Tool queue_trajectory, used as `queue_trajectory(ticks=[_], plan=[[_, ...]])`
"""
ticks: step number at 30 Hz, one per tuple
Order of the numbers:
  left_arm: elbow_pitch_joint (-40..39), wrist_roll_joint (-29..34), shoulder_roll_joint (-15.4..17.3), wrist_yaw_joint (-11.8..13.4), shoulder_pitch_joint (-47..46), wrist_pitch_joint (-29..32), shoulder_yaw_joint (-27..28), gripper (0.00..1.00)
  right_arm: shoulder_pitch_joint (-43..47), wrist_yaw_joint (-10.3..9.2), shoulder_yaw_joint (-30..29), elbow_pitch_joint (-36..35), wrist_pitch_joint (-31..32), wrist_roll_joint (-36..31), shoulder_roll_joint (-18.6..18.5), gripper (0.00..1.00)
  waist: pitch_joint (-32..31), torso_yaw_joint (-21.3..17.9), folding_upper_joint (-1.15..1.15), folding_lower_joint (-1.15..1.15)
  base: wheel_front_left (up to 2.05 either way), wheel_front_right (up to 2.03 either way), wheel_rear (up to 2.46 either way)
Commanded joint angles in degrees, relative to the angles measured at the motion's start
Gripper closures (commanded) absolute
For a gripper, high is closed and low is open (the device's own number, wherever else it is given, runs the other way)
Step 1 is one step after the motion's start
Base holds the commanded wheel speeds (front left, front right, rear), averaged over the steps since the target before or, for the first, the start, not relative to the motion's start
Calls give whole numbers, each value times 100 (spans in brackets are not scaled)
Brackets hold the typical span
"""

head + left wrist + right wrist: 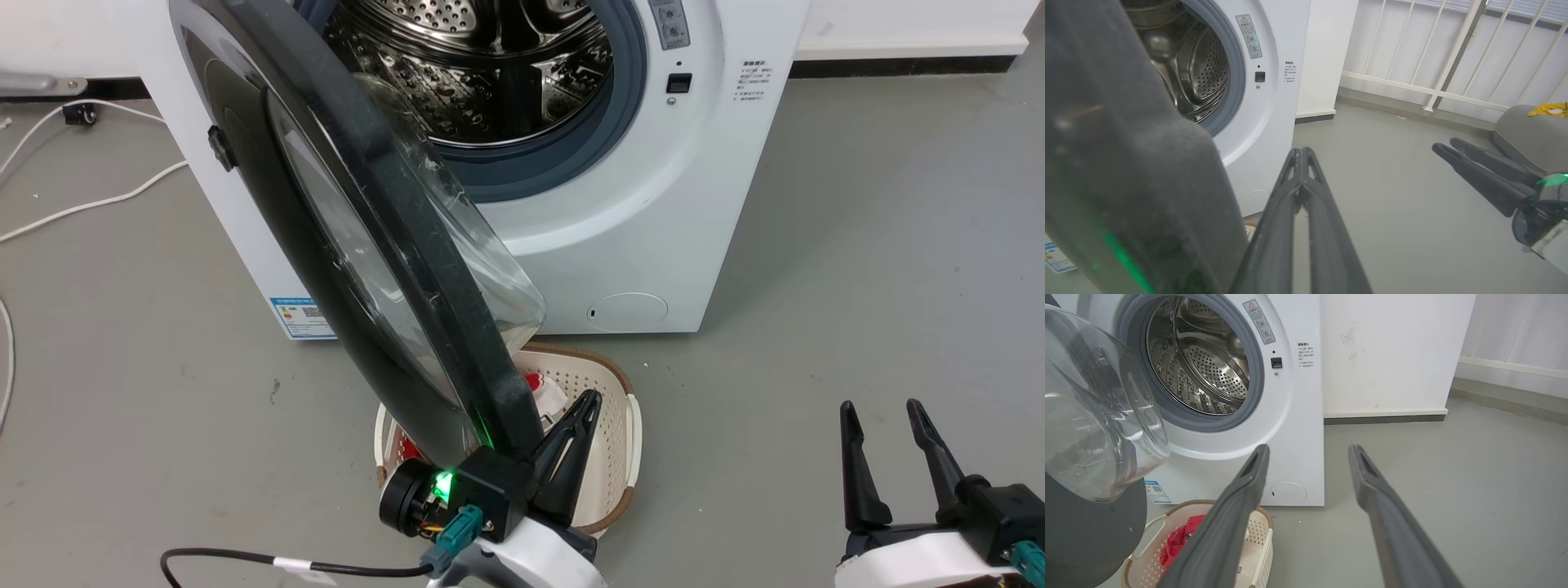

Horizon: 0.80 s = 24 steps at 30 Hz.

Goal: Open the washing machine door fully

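The washing machine door [384, 245] stands roughly half open on the washing machine [653, 204]. The left pincer [589, 406] is closed and empty just inside the rim. If it pushes there, its fingers may slide off and the door could fall shut. The right pincer [879, 406] is open and idle.

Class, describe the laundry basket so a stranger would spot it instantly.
Start at the white washing machine. On the floor before it, by the lower edge of the open black door, sits a basket. It alone is cream, perforated and brown-rimmed, holding red cloth.
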Motion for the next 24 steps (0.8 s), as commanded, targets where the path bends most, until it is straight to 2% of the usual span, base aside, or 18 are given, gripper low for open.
queue_trajectory(ticks=[1, 12, 24], plan=[[60, -8, -8, 61, -109, -65, -9, 100, -66, -4, 20, 20, -9, 41, 13, 0, 23, -6, 0, 0, 0, 0, 0], [274, -105, 3, 291, -197, -224, 51, 100, -118, -4, 56, 77, -17, 107, 13, 0, 83, 19, 0, 0, 0, 0, 0], [-89, -100, 196, 561, 284, -198, 85, 100, -41, -4, 74, 103, -24, 115, 13, 0, 5, 184, 0, 0, 0, 0, 0]])
